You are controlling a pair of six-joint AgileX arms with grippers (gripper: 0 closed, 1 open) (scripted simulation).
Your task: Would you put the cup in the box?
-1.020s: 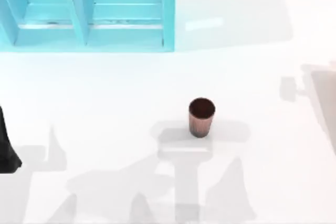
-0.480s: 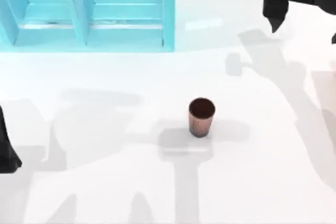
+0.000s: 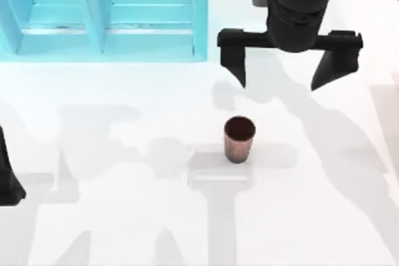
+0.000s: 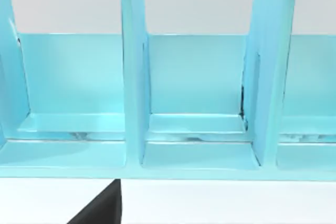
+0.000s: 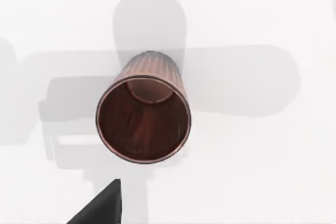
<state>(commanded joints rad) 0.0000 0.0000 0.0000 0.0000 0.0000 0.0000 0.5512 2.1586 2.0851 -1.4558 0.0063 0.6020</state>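
The cup (image 3: 239,139), small and copper-brown with a dark inside, stands upright near the middle of the white table. My right gripper (image 3: 279,84) hangs open just beyond it, toward the back, its two black fingers spread wider than the cup and touching nothing. The right wrist view looks down into the cup (image 5: 143,114). The box (image 3: 106,17), light blue with upright dividers, sits at the back left; its compartments (image 4: 199,129) also face the left wrist camera. My left arm (image 3: 6,182) is parked at the table's left edge.
The white table (image 3: 124,216) carries only shadows of the arms around the cup. A gap of bare surface separates the cup from the box's front edge.
My right arm has swung in from the back right corner to hang just behind the cup, fingers spread. The cup and the left arm have stayed put.
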